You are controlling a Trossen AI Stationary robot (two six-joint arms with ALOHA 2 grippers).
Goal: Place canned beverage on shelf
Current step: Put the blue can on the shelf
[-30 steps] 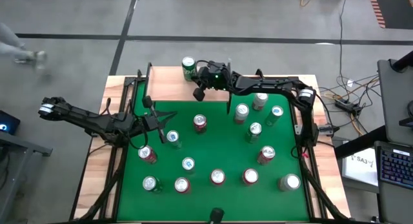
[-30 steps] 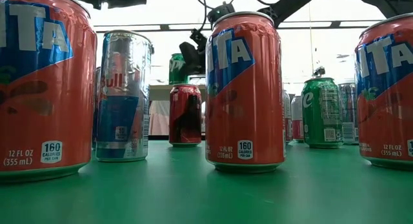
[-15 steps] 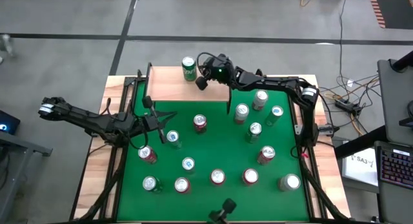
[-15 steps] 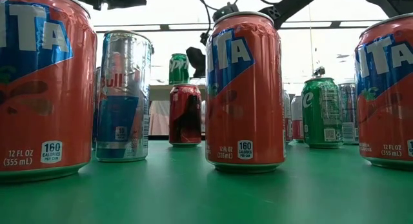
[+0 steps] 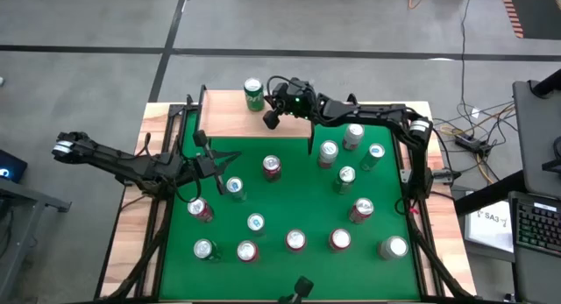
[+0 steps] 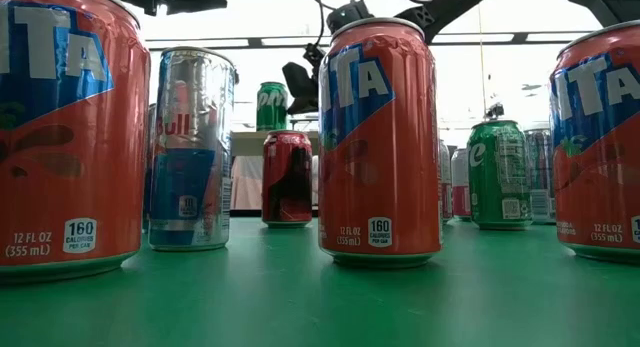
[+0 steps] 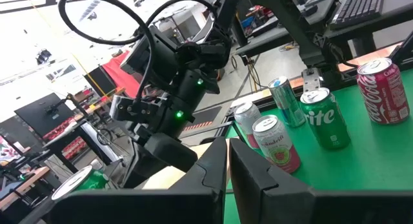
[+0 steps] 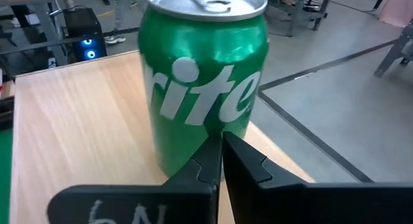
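The canned beverage, a green Sprite can, stands upright on its base on the shelf, a light-wood board on black legs at the table's far side. My right gripper is shut. It hovers over the shelf just right of the can, with its tips at the can's lower wall. My left gripper is shut and empty. It waits level above the green mat near the table's left edge. My right gripper's shut fingertips stand at the can's lower side wall, on the side toward the table's right. They come nearly level. The wrist view looks along the fingers, so I cannot tell whether they touch the can.
Several other cans stand upright across the green mat, among them a red one just in front of the shelf and a cluster at the right. Large orange cans fill the low view. The shelf's black legs stand on the mat.
My right gripper has turned at the wrist beside the can and swayed slightly toward the far edge and back, staying shut. The green can has shifted a little toward the table's left on the shelf and stays upright.
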